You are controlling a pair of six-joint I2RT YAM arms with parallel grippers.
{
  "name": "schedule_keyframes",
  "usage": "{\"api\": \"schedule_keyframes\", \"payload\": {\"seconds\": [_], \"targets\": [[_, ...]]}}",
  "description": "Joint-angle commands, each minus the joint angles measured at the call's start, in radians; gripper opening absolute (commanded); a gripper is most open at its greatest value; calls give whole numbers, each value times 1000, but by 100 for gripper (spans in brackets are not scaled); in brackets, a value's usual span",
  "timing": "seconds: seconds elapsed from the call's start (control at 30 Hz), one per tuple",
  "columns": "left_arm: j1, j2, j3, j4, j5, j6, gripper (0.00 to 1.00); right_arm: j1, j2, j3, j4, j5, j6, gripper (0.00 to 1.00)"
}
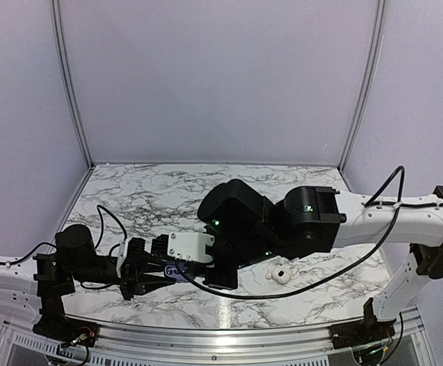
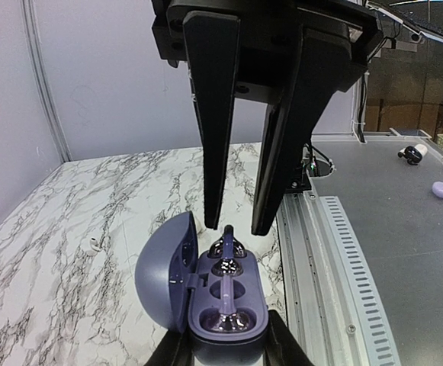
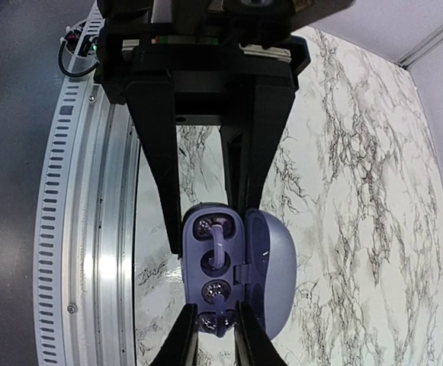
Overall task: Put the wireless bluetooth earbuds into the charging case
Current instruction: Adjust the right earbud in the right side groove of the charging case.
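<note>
The charging case (image 2: 206,309) is lavender-purple and lies open, lid (image 3: 276,259) swung to one side. My left gripper (image 2: 229,349) is shut on its near end, well above the marble near the front rail (image 1: 177,270). Two earbuds sit in the wells with their purple stems showing. One earbud (image 3: 219,232) lies at the left gripper's end (image 2: 228,301). The other earbud (image 3: 219,314) is at the far end (image 2: 227,242). My right gripper (image 3: 217,334) straddles that earbud from above, jaws slightly open, with a small gap on each side of the stem in the left wrist view (image 2: 236,226).
A small white piece (image 1: 280,273) lies on the marble, seen small left of the case in the left wrist view (image 2: 94,244). The metal front rail (image 2: 324,252) runs right beside the case. The right arm's black body (image 1: 244,221) hangs over the table's middle.
</note>
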Motion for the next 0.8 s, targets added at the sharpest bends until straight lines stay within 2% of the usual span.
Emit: {"api": "schedule_keyframes", "payload": {"seconds": [0.0,0.33,0.43,0.6,0.77], "targets": [[-2,0,36,45,16,11,0,-7,3,8,-20,13,6,18],[-2,-7,33,44,15,10,0,-8,23,6,-38,2,-3,14],[-2,-6,34,44,15,12,0,-8,33,9,-47,-8,-6,19],[-2,-4,33,45,15,11,0,-8,31,9,-39,-7,-8,4],[-2,3,34,44,18,11,0,-8,36,18,-41,-12,-8,11]]}}
